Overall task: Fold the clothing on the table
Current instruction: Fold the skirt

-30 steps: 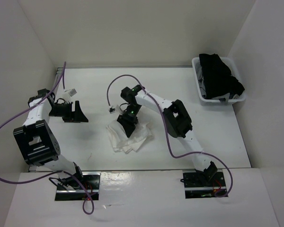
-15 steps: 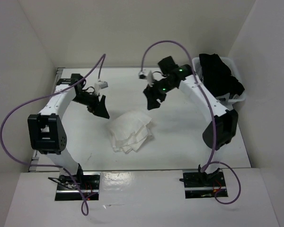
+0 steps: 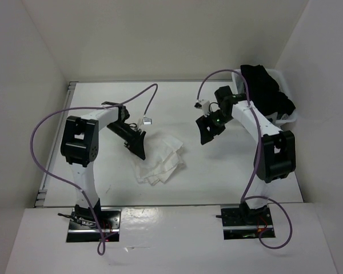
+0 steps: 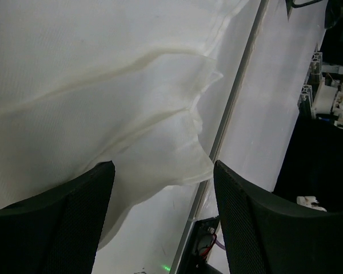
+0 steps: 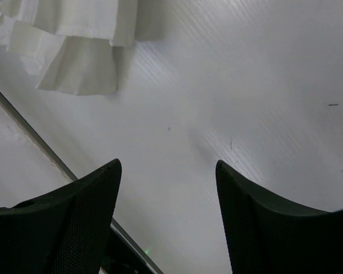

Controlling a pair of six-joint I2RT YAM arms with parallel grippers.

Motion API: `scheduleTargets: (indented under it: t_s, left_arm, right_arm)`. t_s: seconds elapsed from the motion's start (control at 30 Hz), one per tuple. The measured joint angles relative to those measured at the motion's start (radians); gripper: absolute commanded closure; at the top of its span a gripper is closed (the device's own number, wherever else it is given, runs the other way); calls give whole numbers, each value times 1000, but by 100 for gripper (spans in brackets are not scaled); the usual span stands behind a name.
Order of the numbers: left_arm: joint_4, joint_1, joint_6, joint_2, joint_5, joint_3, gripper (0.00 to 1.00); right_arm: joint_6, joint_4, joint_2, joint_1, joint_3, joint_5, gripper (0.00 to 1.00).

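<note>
The clothing (image 3: 159, 158), a white skirt of thin fabric, lies bunched in layers near the middle of the table (image 3: 228, 177). My left gripper (image 3: 138, 147) hangs open at the skirt's upper left edge. In the left wrist view the skirt's layered hem (image 4: 103, 97) fills most of the frame, with nothing pinched between the fingers (image 4: 74, 217). My right gripper (image 3: 207, 128) is open over bare table to the right of the skirt, well apart from it. The right wrist view shows a corner of the skirt (image 5: 74, 51) far ahead of the open jaws.
A white plastic basket (image 3: 248, 117) with black garments (image 3: 266, 91) stands at the back right, close behind the right arm. White walls enclose the table on three sides. A metal rail (image 4: 228, 120) runs along the table's left edge.
The left gripper has swept from the far left to the skirt's upper left edge. The right gripper has let go of the skirt, risen and moved right toward the basket.
</note>
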Motion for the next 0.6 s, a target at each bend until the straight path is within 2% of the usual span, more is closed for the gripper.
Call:
scheduleTargets:
  t_s: [0.2,0.37,0.5,0.6]
  left_arm:
    - [-1,-11,-1,135,8,0,25]
    - [-27,-4,-6,156,33,8,25]
    - [-50,-1,-6,156,2,69,25]
    - [-60,24,-20,134,-31,173,14]
  right_arm:
    - [1,19,-10,-68,-56,-3,28]
    - [3,50,-21,-147,-122,-18,28]
    - [2,56,-55,-209,-162,-43,27]
    - [1,58,-121,-261,-174,-63,25]
